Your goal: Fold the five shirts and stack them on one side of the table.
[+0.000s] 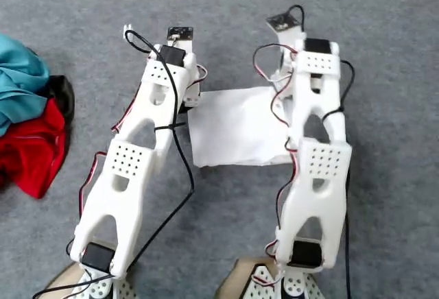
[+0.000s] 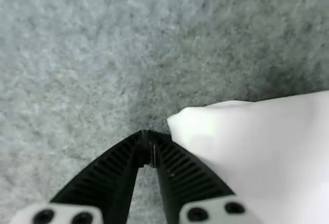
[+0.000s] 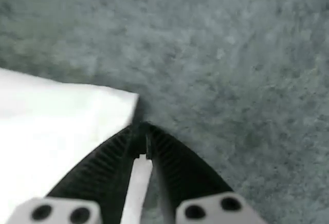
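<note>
A folded white shirt (image 1: 236, 131) lies flat on the grey table between my two arms. My left gripper (image 2: 146, 135) sits low at the shirt's left edge. Its fingers are shut tip to tip, and the corner of the white shirt (image 2: 247, 147) lies right beside one finger. My right gripper (image 3: 144, 128) is at the shirt's right edge. Its fingers meet at the tips, with a strip of the white shirt (image 3: 61, 131) showing between them. In the high view both arms hide the grippers' tips.
A loose pile of shirts lies at the table's left edge: a teal one (image 1: 17, 83), a black one (image 1: 62, 93) and a red one (image 1: 34, 148). Bare grey felt (image 1: 391, 107) stretches to the right of the arms and beyond the white shirt.
</note>
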Robot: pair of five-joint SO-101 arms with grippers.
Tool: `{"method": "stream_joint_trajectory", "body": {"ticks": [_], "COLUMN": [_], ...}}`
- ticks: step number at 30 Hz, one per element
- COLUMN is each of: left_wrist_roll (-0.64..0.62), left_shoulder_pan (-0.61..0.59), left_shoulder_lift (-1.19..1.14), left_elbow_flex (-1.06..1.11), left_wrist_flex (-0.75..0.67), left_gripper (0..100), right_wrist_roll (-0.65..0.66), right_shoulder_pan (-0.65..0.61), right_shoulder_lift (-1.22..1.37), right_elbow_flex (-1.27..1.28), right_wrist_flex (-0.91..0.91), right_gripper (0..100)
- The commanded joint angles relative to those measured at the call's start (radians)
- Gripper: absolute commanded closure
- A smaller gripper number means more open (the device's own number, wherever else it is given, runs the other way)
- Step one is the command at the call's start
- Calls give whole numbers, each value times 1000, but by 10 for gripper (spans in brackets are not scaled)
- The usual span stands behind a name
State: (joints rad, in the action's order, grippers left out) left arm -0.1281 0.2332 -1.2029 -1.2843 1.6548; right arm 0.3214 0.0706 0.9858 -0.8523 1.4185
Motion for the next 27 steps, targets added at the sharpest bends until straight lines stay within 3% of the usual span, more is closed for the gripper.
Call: {"method": "stream_joint_trajectory", "body": {"ticks": [1,10,14,18,27], "left_wrist_roll": [-8,-8,-8,-6,-6], "left_shoulder_pan": [-18,-18,-17,-26,-41], "left_shoulder_lift": [-2,10,13,-5,-7], "left_elbow_flex": [-25,-35,-126,-170,-172], "left_wrist_flex": [-5,5,72,84,84], "left_gripper": [981,981,981,981,981], "right_wrist_roll": [6,5,0,0,9], "right_shoulder_pan": [24,-8,35,87,171], "right_shoulder_lift": [54,85,25,-165,-808], "right_elbow_flex": [-211,-687,-708,-464,337], "right_wrist_flex": [81,365,373,373,362], "right_gripper": [990,990,990,990,990]}}
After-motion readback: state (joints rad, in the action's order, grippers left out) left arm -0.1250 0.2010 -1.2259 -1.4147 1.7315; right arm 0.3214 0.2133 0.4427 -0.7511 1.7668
